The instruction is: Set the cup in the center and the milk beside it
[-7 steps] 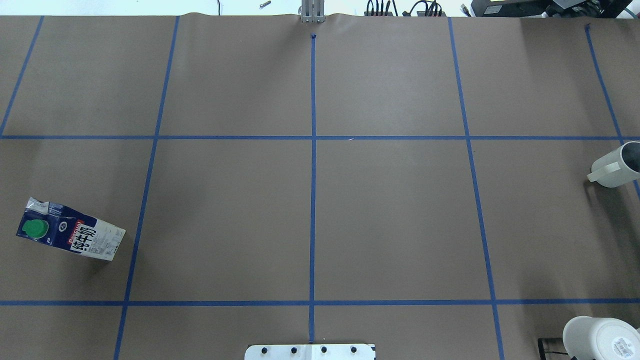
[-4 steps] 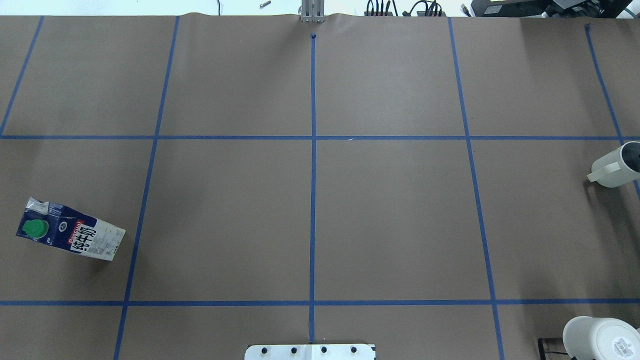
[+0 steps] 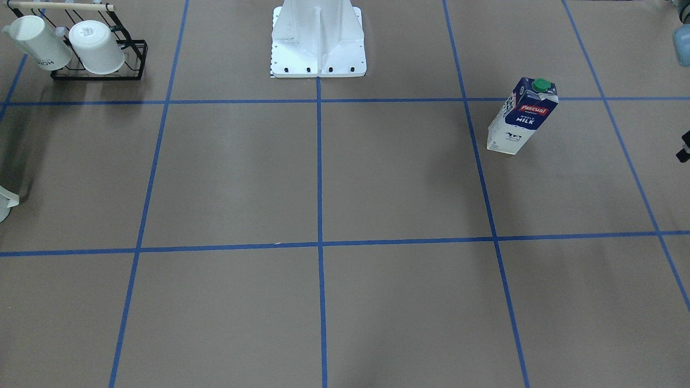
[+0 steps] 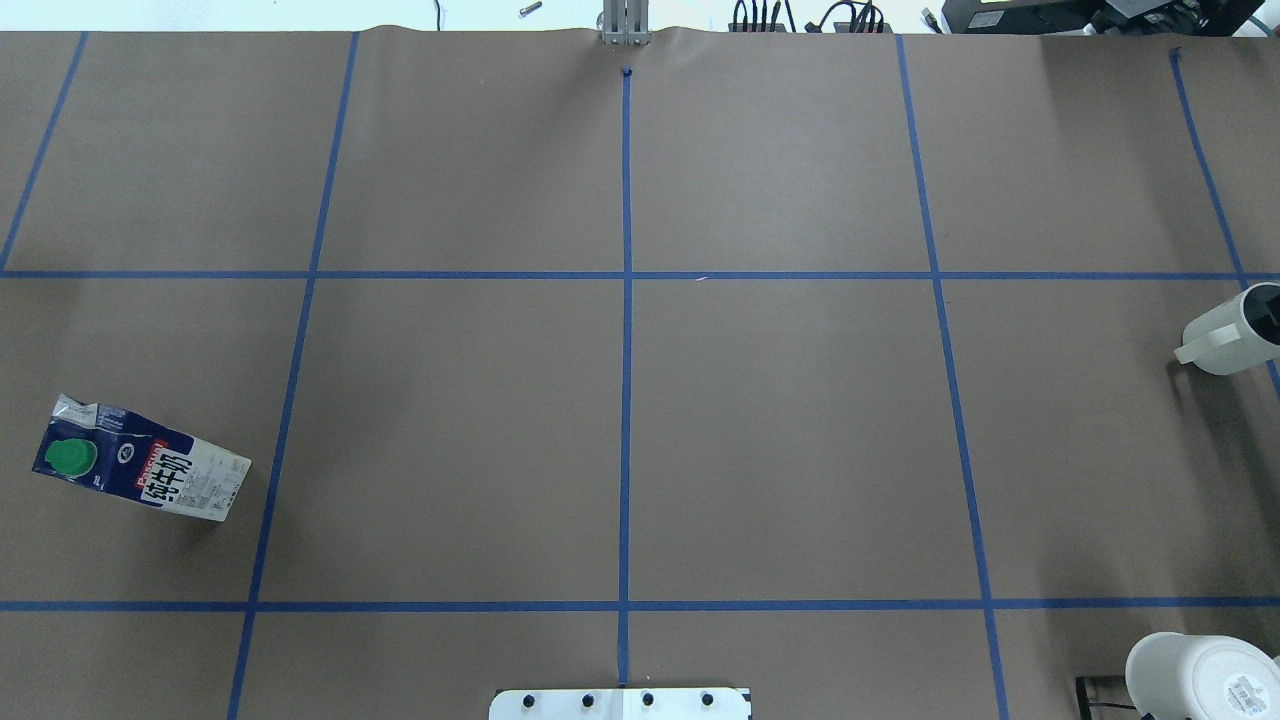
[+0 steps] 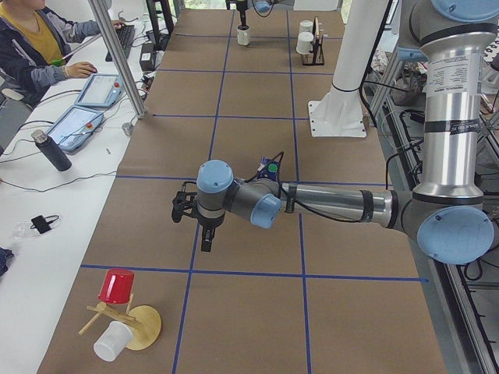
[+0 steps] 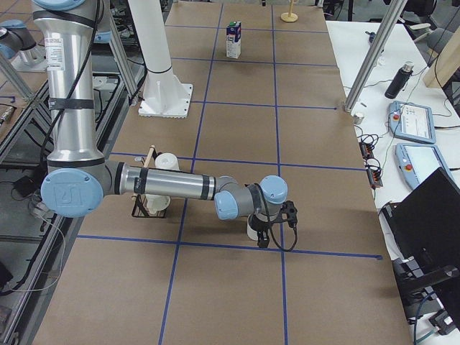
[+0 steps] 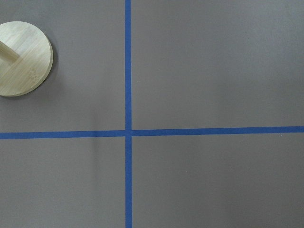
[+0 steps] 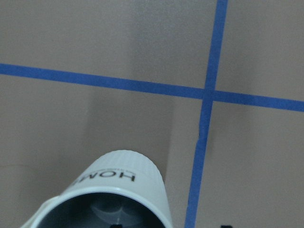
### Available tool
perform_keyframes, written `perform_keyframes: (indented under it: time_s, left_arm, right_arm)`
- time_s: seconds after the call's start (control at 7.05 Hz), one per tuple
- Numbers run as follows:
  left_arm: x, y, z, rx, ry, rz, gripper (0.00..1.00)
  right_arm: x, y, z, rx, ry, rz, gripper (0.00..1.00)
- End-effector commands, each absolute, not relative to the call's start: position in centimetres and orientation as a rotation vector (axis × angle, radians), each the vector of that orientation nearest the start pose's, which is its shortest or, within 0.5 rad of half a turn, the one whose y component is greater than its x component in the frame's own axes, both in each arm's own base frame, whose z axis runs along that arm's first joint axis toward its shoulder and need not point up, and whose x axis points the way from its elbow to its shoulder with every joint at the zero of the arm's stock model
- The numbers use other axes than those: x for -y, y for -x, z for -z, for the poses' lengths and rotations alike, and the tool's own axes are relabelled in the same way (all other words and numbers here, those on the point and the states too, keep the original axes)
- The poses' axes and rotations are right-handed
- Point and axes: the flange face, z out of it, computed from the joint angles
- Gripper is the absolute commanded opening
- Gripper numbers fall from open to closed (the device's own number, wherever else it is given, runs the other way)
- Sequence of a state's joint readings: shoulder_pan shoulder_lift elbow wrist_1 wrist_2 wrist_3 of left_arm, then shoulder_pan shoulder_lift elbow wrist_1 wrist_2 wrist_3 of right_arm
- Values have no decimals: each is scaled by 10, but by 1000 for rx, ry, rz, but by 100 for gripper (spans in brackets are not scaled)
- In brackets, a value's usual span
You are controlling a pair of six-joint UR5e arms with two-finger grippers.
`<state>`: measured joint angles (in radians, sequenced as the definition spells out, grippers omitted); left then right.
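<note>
At table [image 4: 780, 420] right edge | right pincer [image 6: 262, 242] is hovering at small white HOME-lettered mug [image 8: 121, 183], mostly open, whether closing untellable | off-centre descent risking toppling it

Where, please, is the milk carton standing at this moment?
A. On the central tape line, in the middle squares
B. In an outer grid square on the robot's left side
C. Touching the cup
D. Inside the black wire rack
B: in the overhead view the milk stands upright in the outer square on the robot's left, beyond the blue tape line that bounds the middle squares, far from the cup at the right edge.
</note>
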<state>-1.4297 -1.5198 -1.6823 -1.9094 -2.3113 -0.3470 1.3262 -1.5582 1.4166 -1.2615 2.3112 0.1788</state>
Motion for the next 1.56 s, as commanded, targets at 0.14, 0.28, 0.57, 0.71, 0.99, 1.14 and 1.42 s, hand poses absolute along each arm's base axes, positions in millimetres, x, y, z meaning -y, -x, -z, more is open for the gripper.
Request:
perform_keyframes:
  time_s: [0.14,0.28,0.57,0.71,0.99,1.14,1.42]
  left_arm:
    - [495,-4,-592,-800,-194,44,98]
    - [495,-4,-589,-804,-205,38,98]
    - [496,-4,-585,-816,-234,23,97]
    - [501,-6,-582,-817,-260,13,97]
    - [504,-6,-577,-824,-271,2,97]
    - [503,-8,-573,-833,-276,-3,97]
    - [506,-9,-572,-841,-271,0,98]
  right_arm:
    - [512,59,-679,772,-27,118,0]
    - [514,59,-655,788,-62,130,0]
    - [523,56,-591,837,-82,62,0]
    - [524,96,-518,878,-76,9,0]
    - [514,233,-395,948,-67,42,0]
    - [492,304,-350,954,-114,151,0]
    - [461,413,-249,931,-237,292,0]
